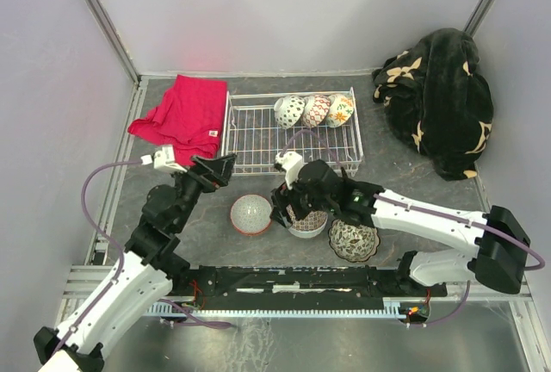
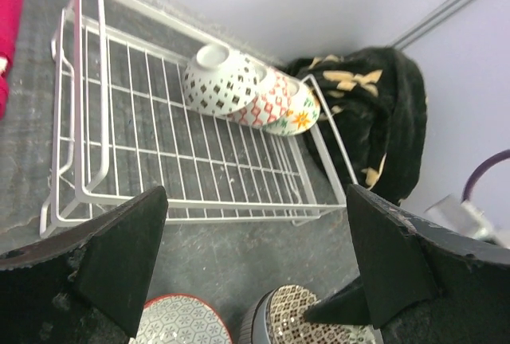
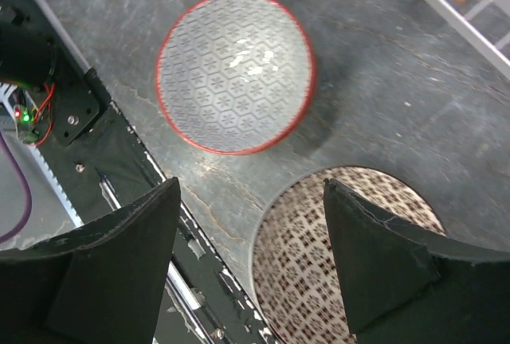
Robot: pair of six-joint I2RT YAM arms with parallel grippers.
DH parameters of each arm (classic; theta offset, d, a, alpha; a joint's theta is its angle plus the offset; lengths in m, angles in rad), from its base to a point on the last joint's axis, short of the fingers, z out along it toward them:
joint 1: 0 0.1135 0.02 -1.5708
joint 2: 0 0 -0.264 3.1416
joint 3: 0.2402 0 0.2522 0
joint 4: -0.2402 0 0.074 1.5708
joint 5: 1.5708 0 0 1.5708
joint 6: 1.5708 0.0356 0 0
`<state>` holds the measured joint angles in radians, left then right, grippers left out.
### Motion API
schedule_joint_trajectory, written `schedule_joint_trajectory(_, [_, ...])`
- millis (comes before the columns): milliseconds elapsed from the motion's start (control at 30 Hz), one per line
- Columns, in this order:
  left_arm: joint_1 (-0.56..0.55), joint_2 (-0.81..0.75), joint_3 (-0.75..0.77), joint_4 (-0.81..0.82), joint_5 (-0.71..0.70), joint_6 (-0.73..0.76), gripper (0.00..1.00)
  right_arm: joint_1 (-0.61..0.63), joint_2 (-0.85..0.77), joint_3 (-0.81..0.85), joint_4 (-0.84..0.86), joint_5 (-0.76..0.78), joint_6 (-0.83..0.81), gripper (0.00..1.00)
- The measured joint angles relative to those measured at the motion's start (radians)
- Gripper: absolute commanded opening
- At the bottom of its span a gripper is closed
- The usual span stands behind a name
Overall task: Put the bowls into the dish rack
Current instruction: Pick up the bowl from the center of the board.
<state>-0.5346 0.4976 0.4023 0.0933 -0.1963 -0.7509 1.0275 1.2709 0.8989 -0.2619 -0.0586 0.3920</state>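
Mid-pick: my right gripper (image 3: pixel 251 193), jaws apart, empty, hovers over the brown-lattice round ceramic bowl (image 3: pixel 295 268) at the table (image 1: pixel 387 174)'s near edge; next, I reckon, clamp its rim; left gripper (image 2: pixel 255 194) open, idle.

Looks like a robotics lab cell rather than a home kitchen. Closed in on three sides by plain pale panels (image 1: pixel 284 10), joined with bare aluminium posts (image 1: pixel 102 21) at the far corners of the table (image 1: pixel 405 178). Two white and black machines, the left arm (image 1: pixel 129 282) and the right arm (image 1: pixel 435 217), bolted to a black plate (image 1: pixel 293 279) along the near edge. Loose purple cables (image 1: pixel 90 191) and an uncovered circuit board (image 3: pixel 28 117) with small lights. Few household things on the dark top: a dish rack (image 1: pixel 258 139), some bowls (image 1: pixel 290 112), a red cloth (image 1: pixel 185 114), a black floral blanket (image 1: pixel 439 88).
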Motion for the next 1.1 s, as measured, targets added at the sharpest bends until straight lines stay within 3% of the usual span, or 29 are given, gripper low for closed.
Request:
schedule_joint_trajectory(267, [0.000, -0.164, -0.007, -0.039, -0.092, 0.010, 0.99, 0.133, 0.120, 0.013, 0.080, 0.037, -0.090, 0.78])
schedule_joint_trajectory(600, [-0.001, -0.070, -0.008, -0.047, -0.088, 0.010, 0.99, 0.159, 0.201, 0.023, 0.133, 0.045, -0.134, 0.78])
schedule_joint_trajectory(1100, [-0.001, -0.136, -0.011, -0.060, -0.117, 0.011, 0.99, 0.192, 0.201, 0.023, 0.166, 0.079, -0.151, 0.78])
